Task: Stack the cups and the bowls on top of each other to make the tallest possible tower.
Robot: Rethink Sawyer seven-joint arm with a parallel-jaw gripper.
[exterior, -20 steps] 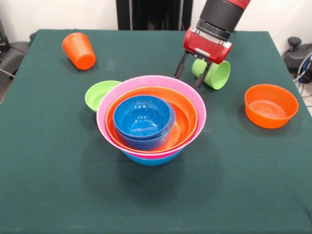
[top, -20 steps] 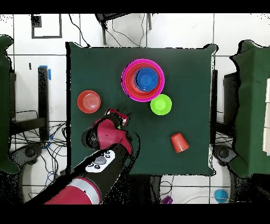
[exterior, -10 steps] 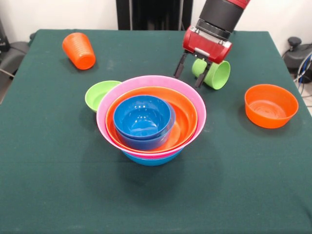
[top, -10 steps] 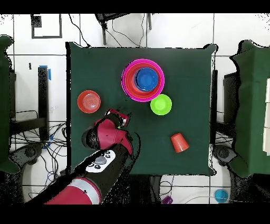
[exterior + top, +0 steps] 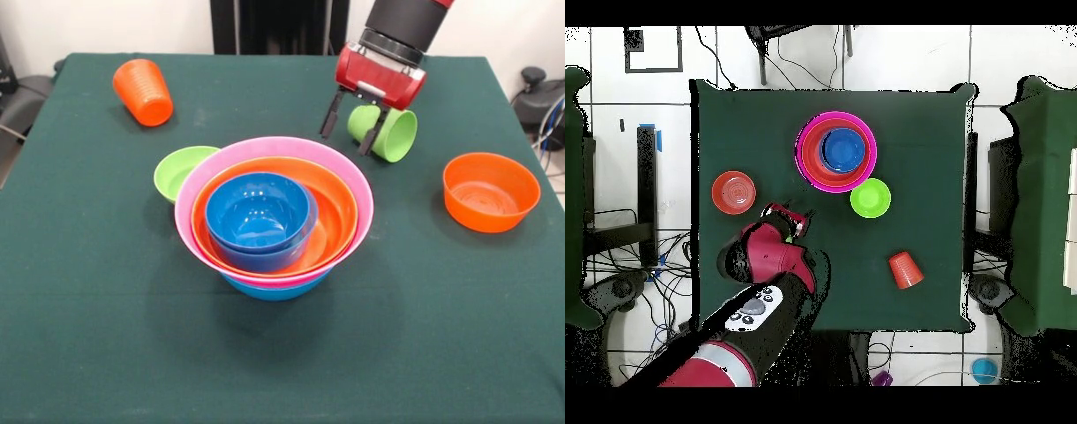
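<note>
1. The gripper (image 5: 350,126) hangs over the far part of the green tabletop (image 5: 106,291), its two dark fingers (image 5: 332,116) spread apart and holding nothing.
2. The lime green cup (image 5: 385,132) lies on its side just behind those fingers, mouth turned toward the smaller orange bowl; whether a finger touches it I cannot tell.
3. The tower (image 5: 274,212) stands mid-tabletop: a blue bowl at the bottom, the pink bowl (image 5: 231,159) in it, the large orange bowl (image 5: 335,212) inside that, and a small blue bowl (image 5: 259,216) on top.
4. The small lime-green bowl (image 5: 179,170) sits upright, tucked against the tower's side under the pink rim.
5. The ribbed orange cup (image 5: 143,91) lies tipped over near a far corner, well apart from everything else.
6. A smaller orange bowl (image 5: 490,191) sits upright by the opposite edge, alone.
7. From overhead, the red arm (image 5: 755,300) reaches in from the table's edge, its head between the orange bowl and the tower.
</note>
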